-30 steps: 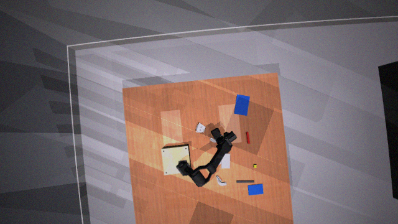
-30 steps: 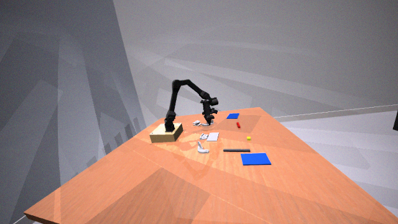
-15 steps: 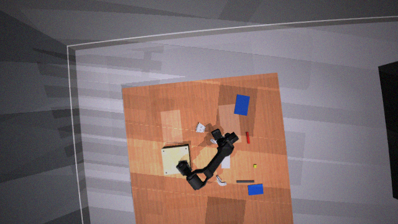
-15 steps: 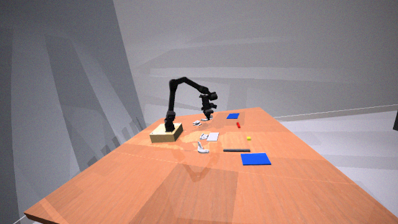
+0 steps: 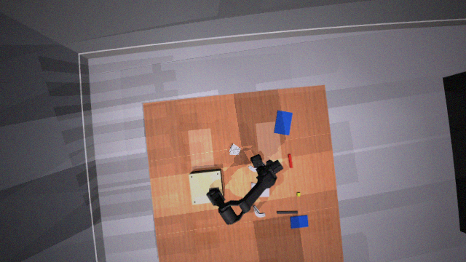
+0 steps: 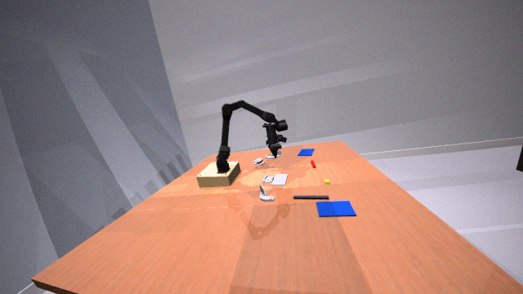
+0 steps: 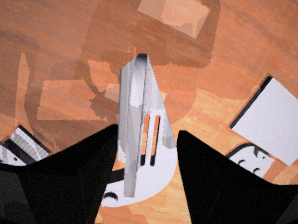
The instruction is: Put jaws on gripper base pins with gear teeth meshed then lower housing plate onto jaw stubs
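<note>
My gripper is shut on a white jaw. The jaw has an upright finger and a slotted flat part, and is held just above the table. The second white jaw lies near the black bar. A white part with raised details lies on the other side of the gripper. A white rounded part with dark openings lies beside a white square plate. I cannot tell for certain which is the base.
A pale box carries the arm. Two blue sheets, a red stick, a yellow cube and a black bar lie on the table.
</note>
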Available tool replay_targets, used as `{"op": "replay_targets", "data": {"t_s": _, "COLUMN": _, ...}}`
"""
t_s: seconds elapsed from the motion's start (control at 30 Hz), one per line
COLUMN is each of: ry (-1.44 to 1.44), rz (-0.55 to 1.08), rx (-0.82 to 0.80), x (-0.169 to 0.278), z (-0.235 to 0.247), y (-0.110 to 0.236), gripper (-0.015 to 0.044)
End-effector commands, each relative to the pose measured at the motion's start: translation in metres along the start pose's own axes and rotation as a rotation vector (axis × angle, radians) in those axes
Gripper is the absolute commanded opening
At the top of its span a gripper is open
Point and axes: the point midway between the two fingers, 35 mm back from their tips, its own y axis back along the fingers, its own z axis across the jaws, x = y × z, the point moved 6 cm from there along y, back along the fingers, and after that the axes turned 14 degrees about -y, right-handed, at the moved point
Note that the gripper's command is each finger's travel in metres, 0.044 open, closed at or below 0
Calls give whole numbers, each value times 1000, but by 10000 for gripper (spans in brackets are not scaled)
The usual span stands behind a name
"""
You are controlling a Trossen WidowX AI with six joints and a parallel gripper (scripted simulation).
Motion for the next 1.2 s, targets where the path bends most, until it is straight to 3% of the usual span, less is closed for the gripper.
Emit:
{"op": "replay_targets", "data": {"t_s": 0.0, "ry": -23, "rz": 2, "rx": 3, "x": -4, "z": -14, "y": 0, "gripper": 134}}
{"op": "replay_targets", "data": {"t_s": 1.17, "ry": -229, "rz": -2, "rx": 15, "x": -14, "z": -129, "y": 1, "gripper": 134}}
